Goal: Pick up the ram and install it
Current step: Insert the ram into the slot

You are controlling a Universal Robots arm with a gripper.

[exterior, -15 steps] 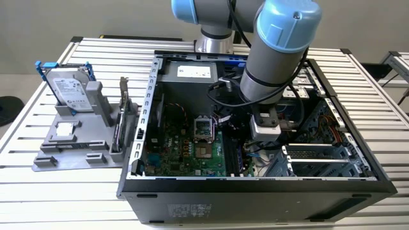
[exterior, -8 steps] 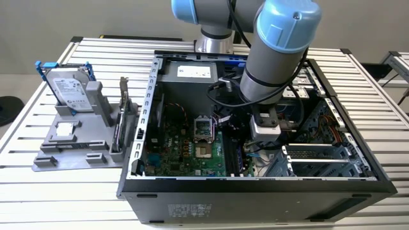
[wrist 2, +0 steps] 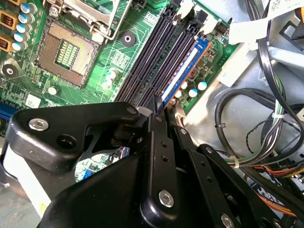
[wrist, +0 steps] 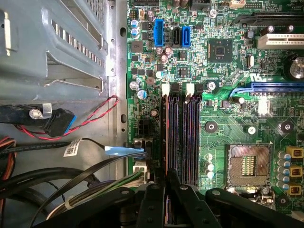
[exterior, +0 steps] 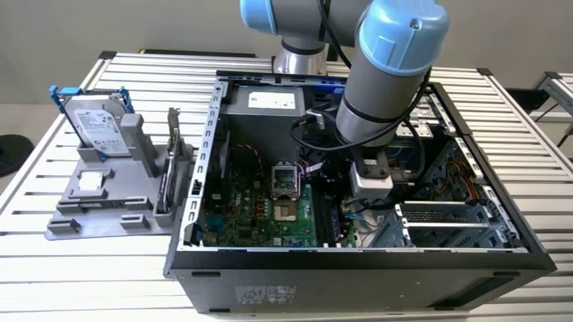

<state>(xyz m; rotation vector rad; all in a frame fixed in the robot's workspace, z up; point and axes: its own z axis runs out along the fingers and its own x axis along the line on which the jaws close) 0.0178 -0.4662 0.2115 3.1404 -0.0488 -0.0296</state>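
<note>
Claw (wrist 2: 159, 111) pinched narrow on my thin dark blue-black ram stick (wrist 2: 183, 71), edge-down in the long black slot (wrist 2: 152, 57) beneath, probably for seating.

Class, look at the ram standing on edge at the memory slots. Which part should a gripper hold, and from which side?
Take its upper long edge from straight above, pinching the two flat faces. The ram is thin and stands on edge beside the other slots, so only its top is free. The gripper meets it that way.
</note>
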